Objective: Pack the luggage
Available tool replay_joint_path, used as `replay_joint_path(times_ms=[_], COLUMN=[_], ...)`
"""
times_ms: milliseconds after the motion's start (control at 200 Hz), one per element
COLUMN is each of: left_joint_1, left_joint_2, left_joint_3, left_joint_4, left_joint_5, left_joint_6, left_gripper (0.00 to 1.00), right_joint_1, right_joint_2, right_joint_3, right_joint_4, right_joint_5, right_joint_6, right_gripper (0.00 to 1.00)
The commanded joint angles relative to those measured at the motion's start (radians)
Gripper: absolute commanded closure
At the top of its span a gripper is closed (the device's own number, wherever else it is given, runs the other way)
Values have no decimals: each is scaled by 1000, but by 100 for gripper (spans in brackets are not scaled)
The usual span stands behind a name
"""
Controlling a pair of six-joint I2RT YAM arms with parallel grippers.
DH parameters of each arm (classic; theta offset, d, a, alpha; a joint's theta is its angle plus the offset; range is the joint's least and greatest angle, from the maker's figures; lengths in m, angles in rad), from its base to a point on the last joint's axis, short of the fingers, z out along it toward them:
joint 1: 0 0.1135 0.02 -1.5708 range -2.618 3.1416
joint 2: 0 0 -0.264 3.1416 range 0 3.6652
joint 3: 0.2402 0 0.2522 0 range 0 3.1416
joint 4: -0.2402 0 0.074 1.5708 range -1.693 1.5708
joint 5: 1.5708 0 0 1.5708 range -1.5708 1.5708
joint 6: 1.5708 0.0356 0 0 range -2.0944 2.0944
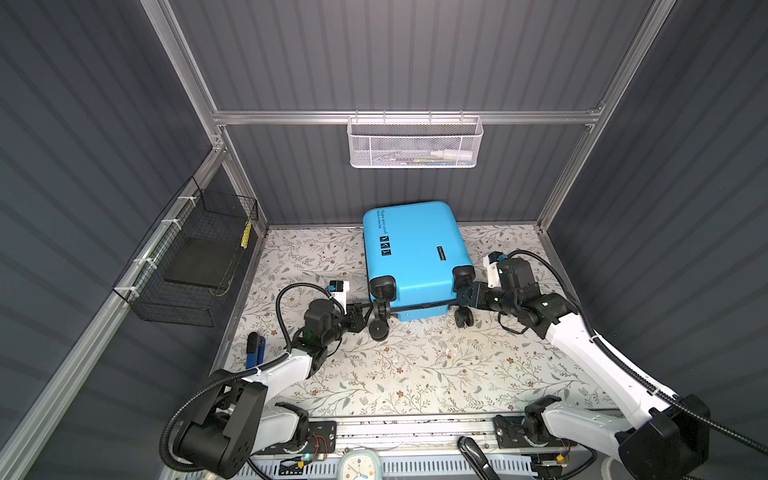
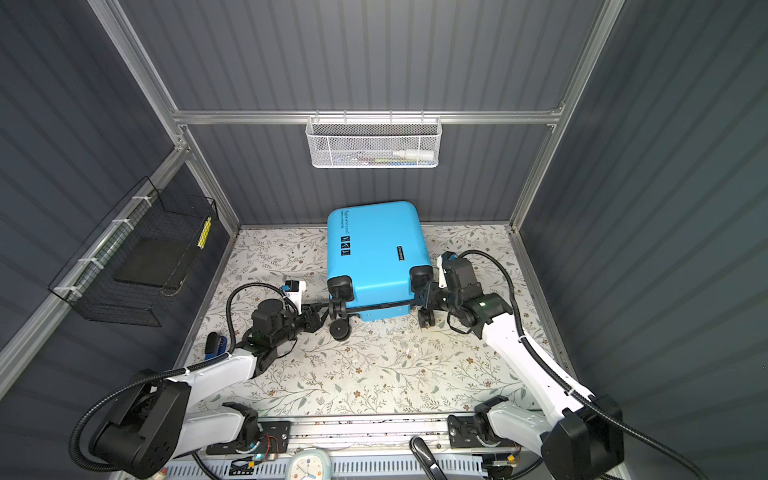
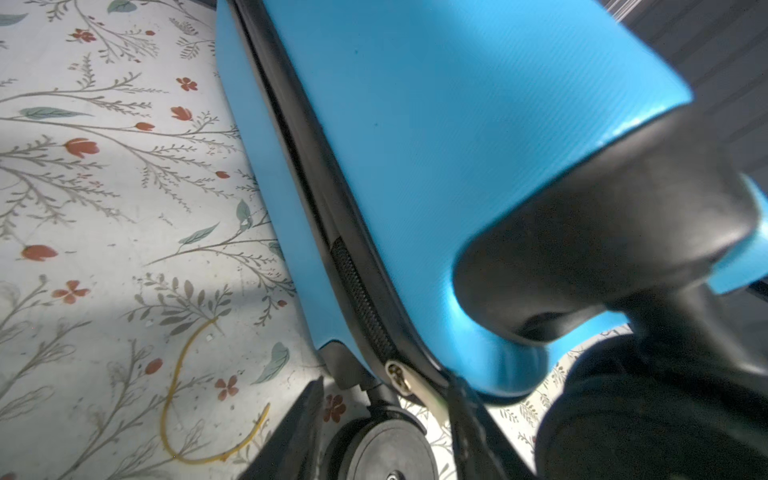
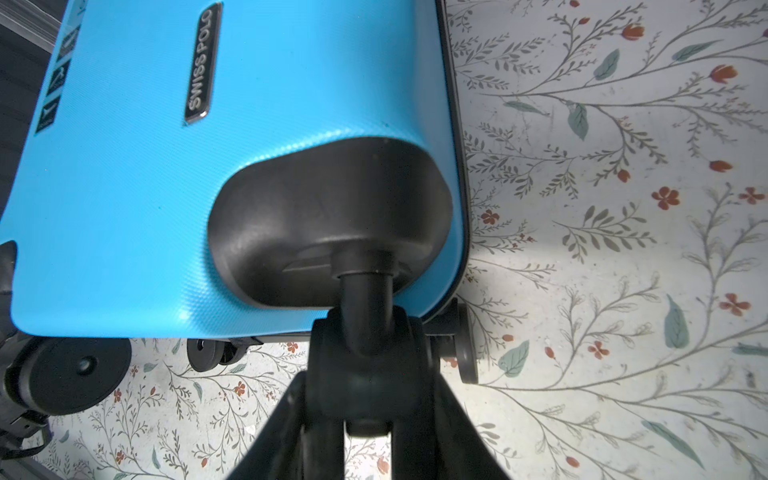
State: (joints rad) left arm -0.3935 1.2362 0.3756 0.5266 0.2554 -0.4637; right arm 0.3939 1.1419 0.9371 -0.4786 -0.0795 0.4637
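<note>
Right gripper (image 4: 368,374) is pinching the luggage's (image 1: 415,249) wheel stem (image 4: 365,291); luggage is lying long-axis up-frame, wheels pointing at the bottom edge, arm stretching low.

The suitcase (image 4: 124,187) shell is glossy blue plastic with a fine woven grain. Its wheels (image 4: 75,374) are matt black plastic and its badge (image 4: 203,62) is shiny metal. The table cover (image 3: 104,208) looks smooth and printed. The 2 baskets are metal: a white mesh basket (image 1: 395,145) and a black wire basket (image 1: 166,309).
</note>
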Motion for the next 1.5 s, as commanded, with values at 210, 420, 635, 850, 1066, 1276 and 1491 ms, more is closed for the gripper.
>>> replay_joint_path(times_ms=[210,420,635,850,1066,1276,1491], left_joint_1=[-7,-8,-33,-71,-90,-102,-122], left_joint_2=[-205,-267,-229,-163,-30,86,128], left_joint_3=[-18,-92,-148,-176,-179,-160,-169], left_joint_4=[-405,-200,-52,101,305,443,522], left_joint_5=[-264,-18,45,1,-62,-71,-170], left_joint_6=[3,54,81,125,125,124,113], left_gripper=[51,47,46,46,46,46,47], right_joint_1=[3,3,3,3,3,3,3], right_joint_2=[25,18,28,32,35,35,36], right_joint_3=[-29,-18,-18,-22,-26,-20,-17], right_joint_4=[-101,-105,-102,-102,-101,-112,-117], right_joint_5=[-3,-17,-20,-20,-22,-19,-11], right_joint_6=[13,16,19,25,28,27,26], right_gripper=[100,100,100,100,100,100,100])
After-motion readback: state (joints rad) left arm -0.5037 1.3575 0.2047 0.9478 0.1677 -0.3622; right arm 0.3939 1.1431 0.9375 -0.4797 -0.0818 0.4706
